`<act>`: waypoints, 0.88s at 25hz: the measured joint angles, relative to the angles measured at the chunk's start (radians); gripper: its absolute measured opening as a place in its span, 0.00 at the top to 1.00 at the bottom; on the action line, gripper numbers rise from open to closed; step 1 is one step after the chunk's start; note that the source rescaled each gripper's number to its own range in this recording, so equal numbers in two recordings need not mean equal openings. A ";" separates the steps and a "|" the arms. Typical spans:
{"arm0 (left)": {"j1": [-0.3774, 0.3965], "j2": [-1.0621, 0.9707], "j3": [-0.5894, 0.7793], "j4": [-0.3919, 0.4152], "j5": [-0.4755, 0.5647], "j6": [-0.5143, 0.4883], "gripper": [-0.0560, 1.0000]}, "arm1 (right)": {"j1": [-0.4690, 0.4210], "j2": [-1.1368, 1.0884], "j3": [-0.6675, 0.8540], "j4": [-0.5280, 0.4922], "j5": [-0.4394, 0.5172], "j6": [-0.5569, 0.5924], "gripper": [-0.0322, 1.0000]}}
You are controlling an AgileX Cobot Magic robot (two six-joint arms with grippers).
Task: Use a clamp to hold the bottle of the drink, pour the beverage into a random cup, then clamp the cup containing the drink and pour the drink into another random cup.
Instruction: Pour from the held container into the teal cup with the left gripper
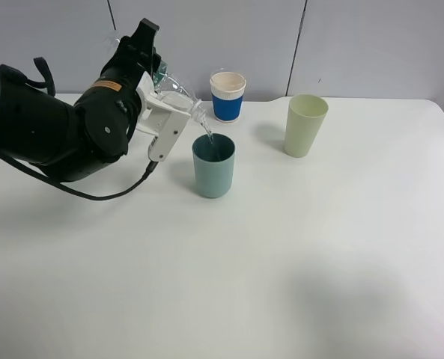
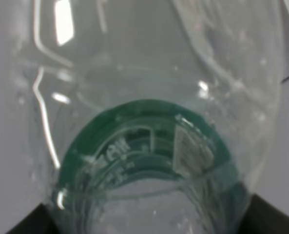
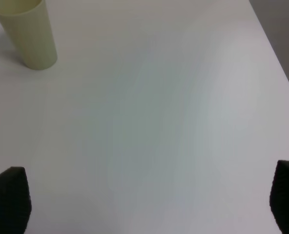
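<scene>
Over the teal plastic cup [image 1: 213, 166], left gripper [image 1: 160, 78] clamps the tilted clear plastic bottle [image 1: 180, 96]. Its wrist view shows a green printed band; right gripper [image 3: 149, 204] gapes wide.

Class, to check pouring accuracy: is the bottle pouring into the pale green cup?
No, the stream from the bottle falls into the teal cup.

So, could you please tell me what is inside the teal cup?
A thin clear stream from the tilted bottle falls into the teal cup, and its upper inner wall shows. Its near wall hides the bottom and the liquid level.
</scene>
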 joint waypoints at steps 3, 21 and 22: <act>0.000 0.000 0.000 0.018 0.000 0.002 0.95 | 0.000 0.000 0.000 0.000 0.000 0.000 0.05; 0.000 0.000 0.000 0.178 -0.023 0.045 0.95 | 0.000 0.000 0.000 0.000 0.000 0.000 0.05; 0.000 0.000 0.000 0.192 -0.025 0.045 0.95 | 0.000 0.000 0.000 0.000 0.000 0.000 0.05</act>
